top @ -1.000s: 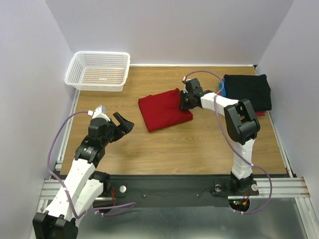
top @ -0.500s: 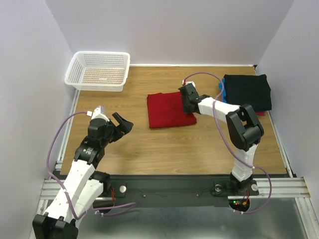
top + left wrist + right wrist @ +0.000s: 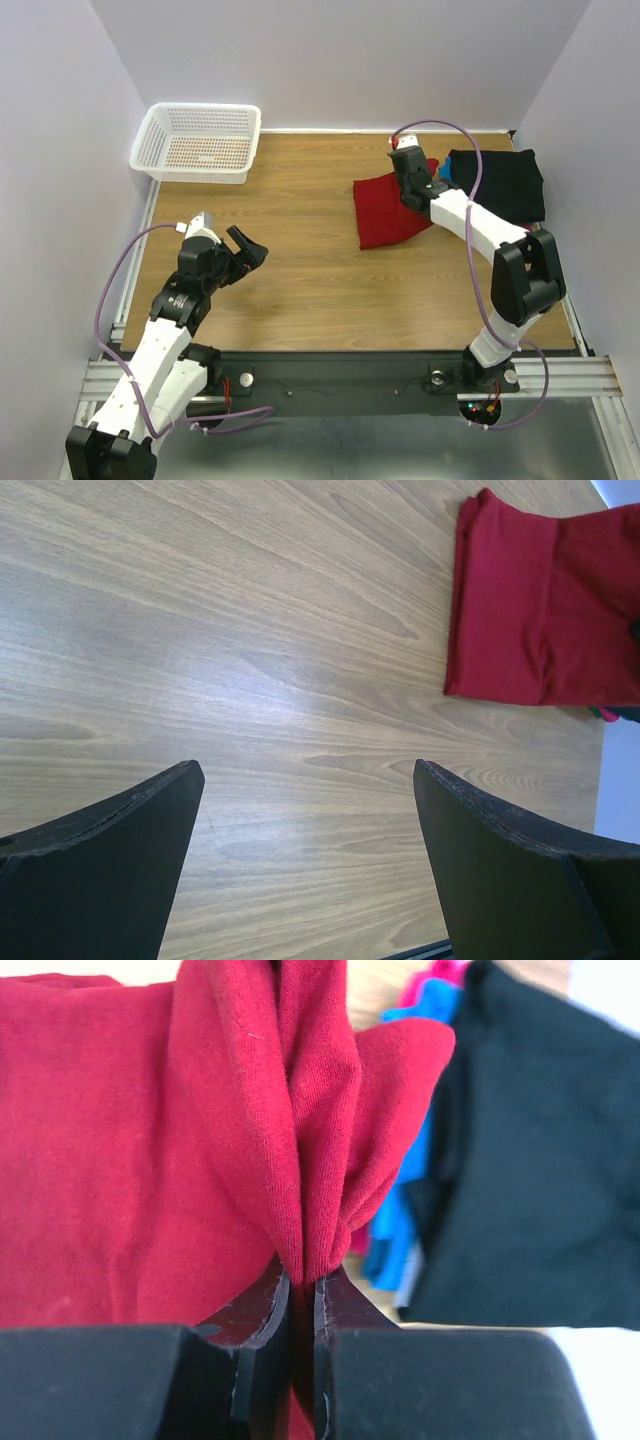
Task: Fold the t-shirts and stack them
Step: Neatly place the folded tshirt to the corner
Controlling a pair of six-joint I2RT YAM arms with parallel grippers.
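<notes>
1. Top external. Landmark: the stack (image 3: 497, 183) of folded t-shirts at the far right of the bench (image 3: 300, 290).
   - The red t-shirt (image 3: 385, 212) lies just left of the stack, long axis running roughly near to far.
   - The right gripper (image 3: 408, 178) pinches the middle of its right edge, the one nearest the stack.
   - The left gripper (image 3: 245, 250) hangs well left of the stack, jaws spread, holding nothing.
2. Left wrist. Only bare bench shows between the wide jaws. The red t-shirt lies beyond them, toward the stack.
3. Right wrist.
   - The jaws are pressed together on a bunched fold of red cloth.
   - The black t-shirt (image 3: 540, 1160) tops the stack immediately to the right. Edges of the blue t-shirt (image 3: 398, 1225) and the pink t-shirt (image 3: 443, 972) show between it and the red cloth.
   - Judgement: the stack lies to the right of the grip and the right arm is far nearer. The coming carry goes right, up and over the stack, with the cloth trailing left.
</notes>
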